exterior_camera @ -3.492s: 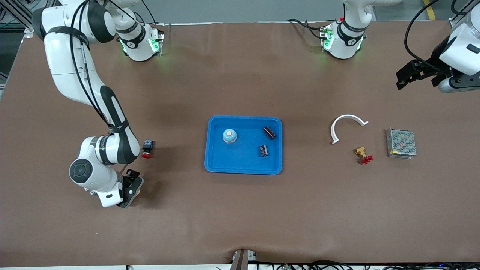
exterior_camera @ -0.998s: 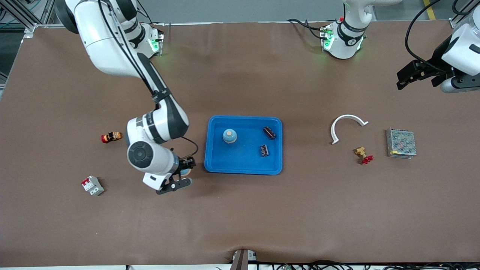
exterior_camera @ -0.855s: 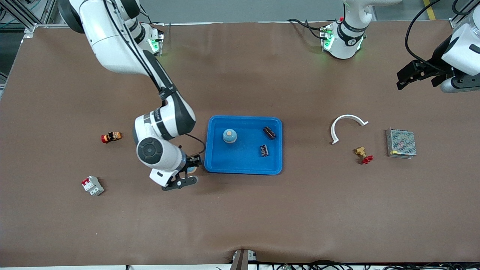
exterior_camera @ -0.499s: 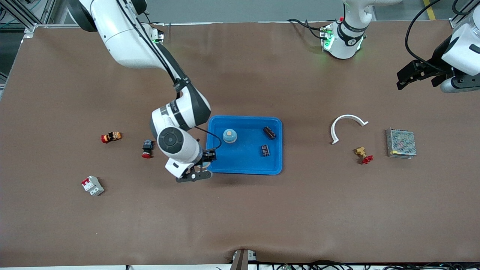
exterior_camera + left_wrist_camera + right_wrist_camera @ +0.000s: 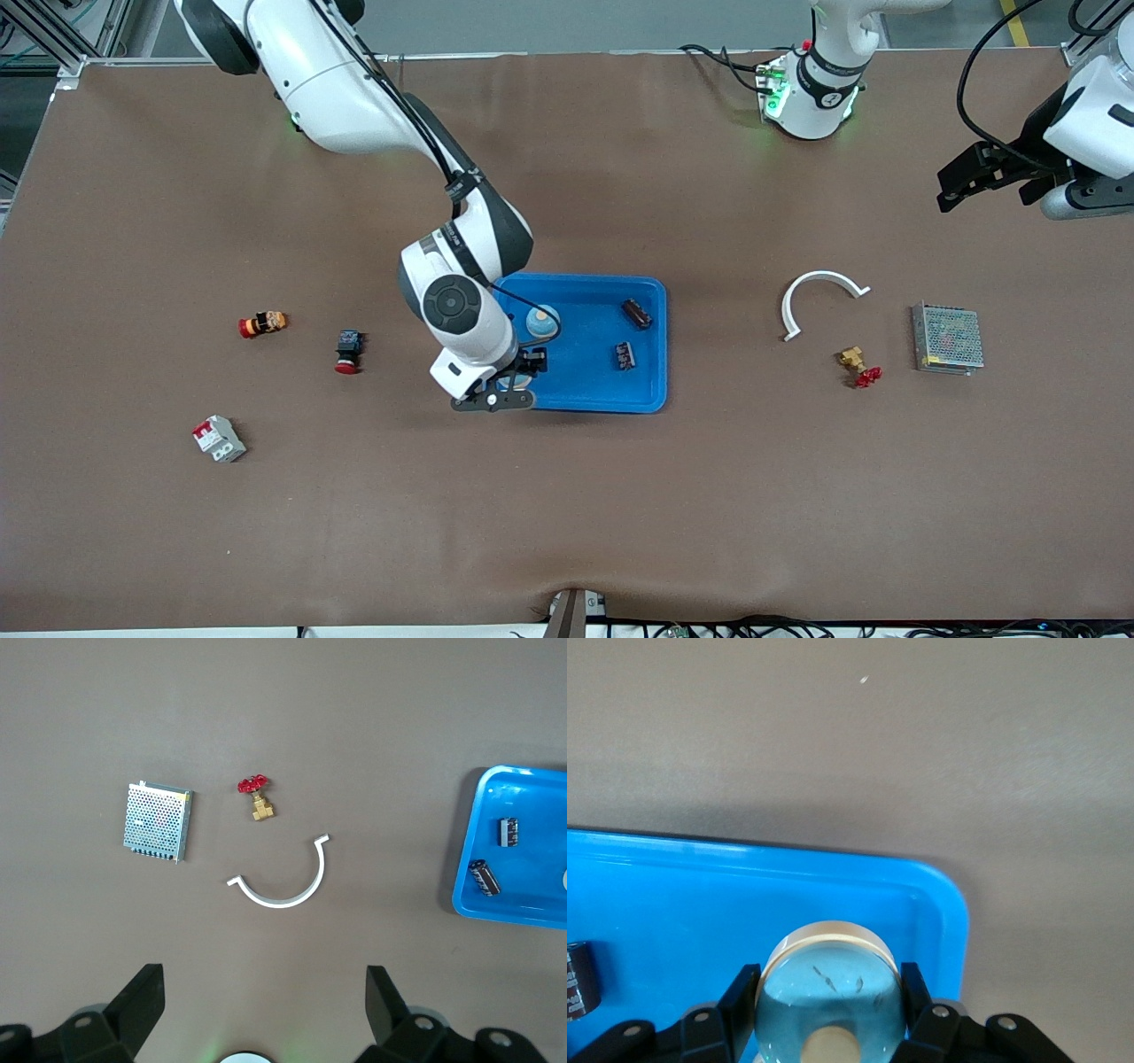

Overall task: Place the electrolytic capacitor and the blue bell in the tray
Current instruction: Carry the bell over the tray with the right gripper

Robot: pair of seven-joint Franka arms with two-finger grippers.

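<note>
Inside the shallow bright-blue plastic tray [image 5: 645, 390]: one pale-blue domed bell [image 5: 542, 321], two dark cylindrical capacitors [image 5: 636, 313]. Right gripper [image 5: 514, 381], clamping a second blue bell [image 5: 830, 992], hangs over the tray's corner. Left gripper [image 5: 264, 1005] waits, fingers apart.

We see the bench [image 5: 567, 496] evenly and brightly lit from above, its brown mat matte and free of glare. Soft, short shadows lie beside the tray [image 5: 576, 394] and under the right arm near it. In the right wrist view the tray rim [image 5: 833, 859] shows a pale sheen and casts a dark band on the mat; the blue bell [image 5: 830, 992] close to the lens looks slightly soft.
</note>
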